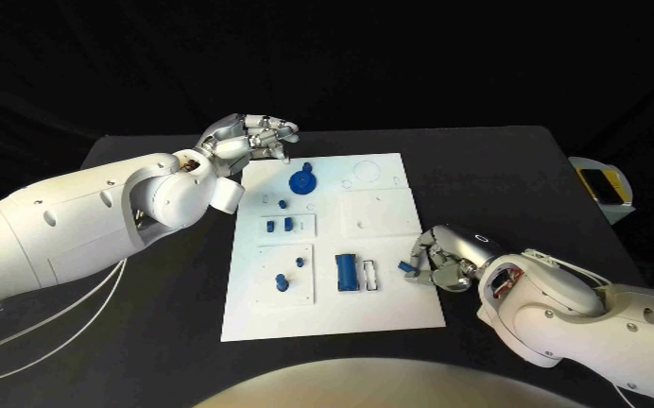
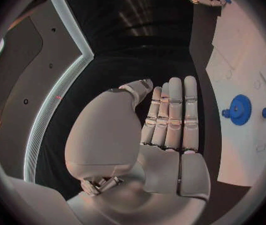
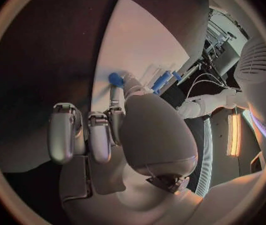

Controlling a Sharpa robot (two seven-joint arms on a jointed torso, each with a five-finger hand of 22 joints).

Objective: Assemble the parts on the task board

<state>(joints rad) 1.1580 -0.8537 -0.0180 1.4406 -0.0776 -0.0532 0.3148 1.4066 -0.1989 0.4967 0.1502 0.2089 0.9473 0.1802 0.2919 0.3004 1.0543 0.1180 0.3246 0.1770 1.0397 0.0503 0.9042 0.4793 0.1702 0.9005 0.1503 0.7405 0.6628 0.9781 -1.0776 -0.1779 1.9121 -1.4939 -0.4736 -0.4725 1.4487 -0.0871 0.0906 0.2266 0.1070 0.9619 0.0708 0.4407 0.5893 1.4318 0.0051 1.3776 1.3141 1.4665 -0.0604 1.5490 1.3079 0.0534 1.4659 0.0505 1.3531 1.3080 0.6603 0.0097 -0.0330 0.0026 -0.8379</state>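
The task board lies flat in the middle of the black tabletop, with blue parts spread over its recessed panels. A blue gear sits near the far edge, two small blue pegs stand in the panel below it, two more blue pegs in the nearest panel on the left, and a long blue block lies beside a narrow slotted frame.

At the board's right edge the right hand pinches a small blue part between its fingers; in the right wrist view the blue piece shows at the fingertips, over the white plate. It seems held well above the board so it can be lined up with a seat nearby, though which seat cannot be told.

The left hand hovers off the board's far left corner, near the gear. Its fingers are straight and side by side, holding nothing, likely parked clear so the working hand has the board to itself.
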